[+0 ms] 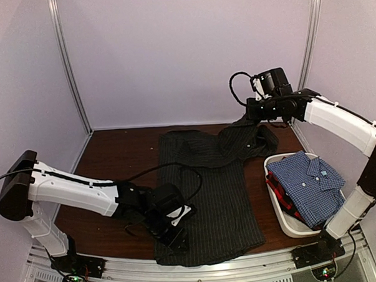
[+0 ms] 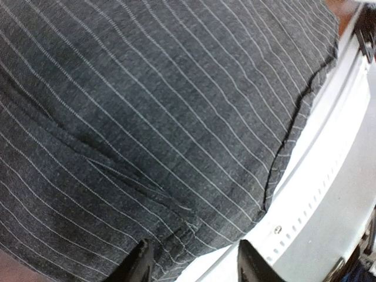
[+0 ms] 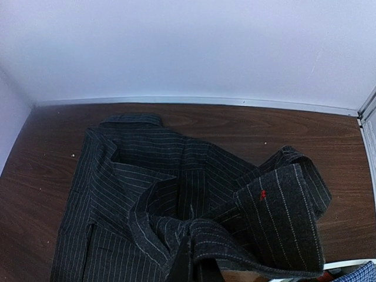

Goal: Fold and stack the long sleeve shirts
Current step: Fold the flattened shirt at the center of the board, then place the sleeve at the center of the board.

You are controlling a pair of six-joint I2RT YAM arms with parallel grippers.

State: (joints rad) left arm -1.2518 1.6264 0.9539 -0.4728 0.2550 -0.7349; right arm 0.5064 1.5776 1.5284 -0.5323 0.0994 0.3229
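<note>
The black pinstriped shirt lies spread along the middle of the table, collar at the far end. My left gripper sits low over its near left hem. In the left wrist view it is open, with the hem corner between the fingertips. My right gripper is shut on a bunched fold of the shirt's far right side and holds it lifted. The blue-white check shirt lies folded on top of the red-and-dark shirt in the tub.
The white plastic tub stands at the right, close to the black shirt's right edge. A white perforated rail runs along the table's near edge, right beside the hem. Walls close in the back and both sides.
</note>
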